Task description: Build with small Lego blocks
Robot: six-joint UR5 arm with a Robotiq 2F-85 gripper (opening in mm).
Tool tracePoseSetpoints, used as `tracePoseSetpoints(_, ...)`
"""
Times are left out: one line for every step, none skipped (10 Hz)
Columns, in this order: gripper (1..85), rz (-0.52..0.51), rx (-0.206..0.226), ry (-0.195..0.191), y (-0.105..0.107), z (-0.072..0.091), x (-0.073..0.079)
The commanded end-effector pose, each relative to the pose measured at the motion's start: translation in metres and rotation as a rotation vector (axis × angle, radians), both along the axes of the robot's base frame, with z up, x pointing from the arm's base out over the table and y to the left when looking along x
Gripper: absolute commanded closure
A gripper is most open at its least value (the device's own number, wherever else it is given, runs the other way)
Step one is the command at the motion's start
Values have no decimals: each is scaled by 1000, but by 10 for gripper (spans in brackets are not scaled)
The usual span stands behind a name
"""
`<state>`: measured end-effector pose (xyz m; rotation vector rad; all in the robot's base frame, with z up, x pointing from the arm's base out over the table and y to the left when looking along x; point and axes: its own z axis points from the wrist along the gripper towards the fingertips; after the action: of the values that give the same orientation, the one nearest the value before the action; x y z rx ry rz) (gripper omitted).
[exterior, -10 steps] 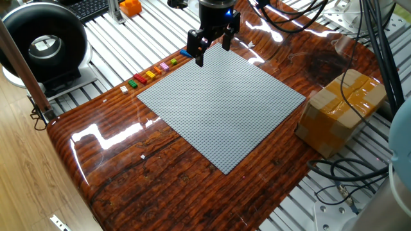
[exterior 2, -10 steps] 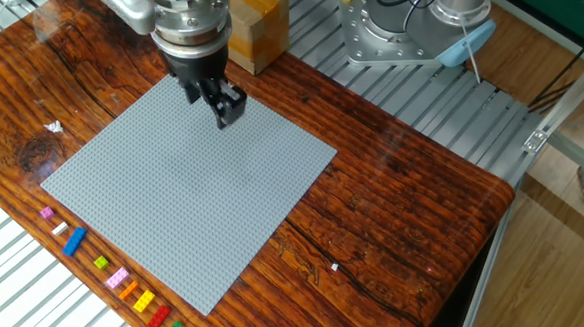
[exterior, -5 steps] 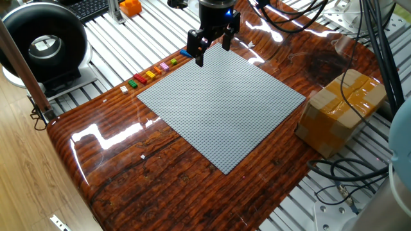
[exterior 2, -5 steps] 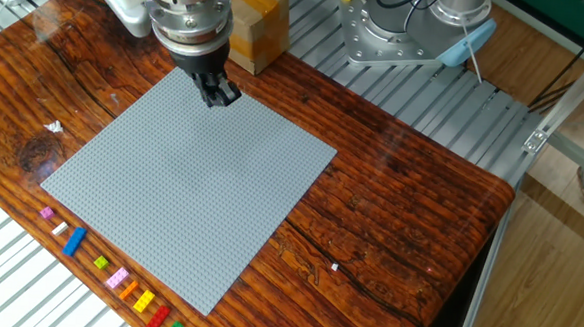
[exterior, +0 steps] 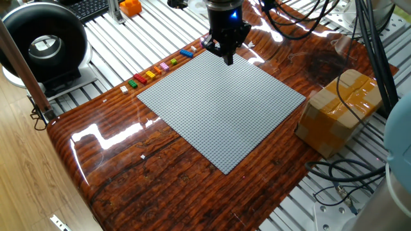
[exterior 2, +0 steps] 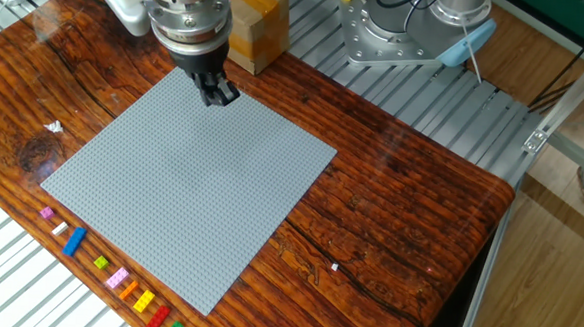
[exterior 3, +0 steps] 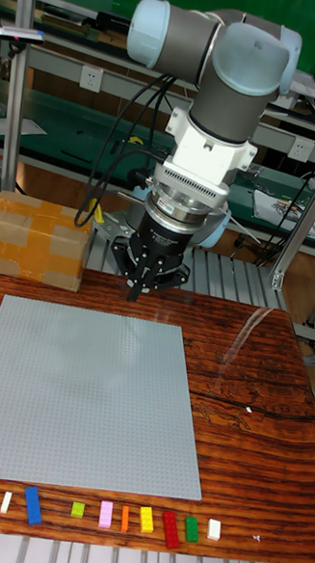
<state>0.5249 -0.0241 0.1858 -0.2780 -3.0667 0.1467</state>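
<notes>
The grey baseplate (exterior 3: 79, 393) lies flat on the wooden tabletop (exterior 2: 390, 199), and everything else sits around it. The tool (exterior 2: 217, 93) hangs high above the middle part of the baseplate; its fingers (exterior: 227, 56) are drawn together with nothing between them. The small Lego blocks (exterior 3: 102, 514) lie in a single row on the tabletop just beside the baseplate's near edge, well apart from the tool: pink, white, blue, green, pink, orange, yellow, red, green and white, each separate from its neighbour. The cardboard box stands just off the baseplate's far corner. Apart from "Adaptive Gripper" on the tool's black body, no readable writing or brand mark shows on any of these things.
</notes>
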Motion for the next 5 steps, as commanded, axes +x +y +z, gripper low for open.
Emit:
tracePoseSetpoints(847, -19, 22, -50, 5, -3, 14)
tracePoseSetpoints(847, -24, 62, -70, 12, -7, 16)
tracePoseSetpoints(847, -24, 74, -88, 14, -11, 20)
tracePoseSetpoints(847, -36, 85, -92, 18, -13, 21)
tracePoseSetpoints(847, -45, 80, -91, 17, -13, 21)
